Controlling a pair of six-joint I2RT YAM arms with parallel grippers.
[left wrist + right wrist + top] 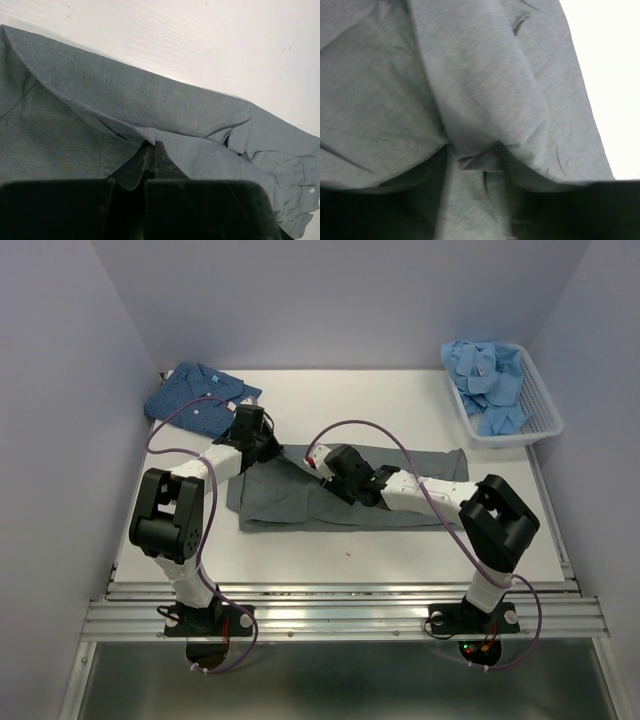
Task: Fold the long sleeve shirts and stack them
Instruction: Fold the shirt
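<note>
A dark grey long sleeve shirt [340, 502] lies spread across the middle of the table. My left gripper [270, 448] is at its back left edge. In the left wrist view the gripper [152, 145] is shut, pinching a raised fold of the grey shirt [150, 100]. My right gripper [335, 472] sits low over the shirt's upper middle. In the right wrist view it [477, 167] is open, with a small crease of grey shirt [480, 100] lying loose between its fingers [427, 172]. A folded dark blue patterned shirt [200, 395] rests at the back left.
A white slatted basket [540, 415] at the back right holds crumpled light blue shirts [490, 380]. A buttoned cuff [300, 182] of the grey shirt lies to the right of the left gripper. Purple cables loop above both arms.
</note>
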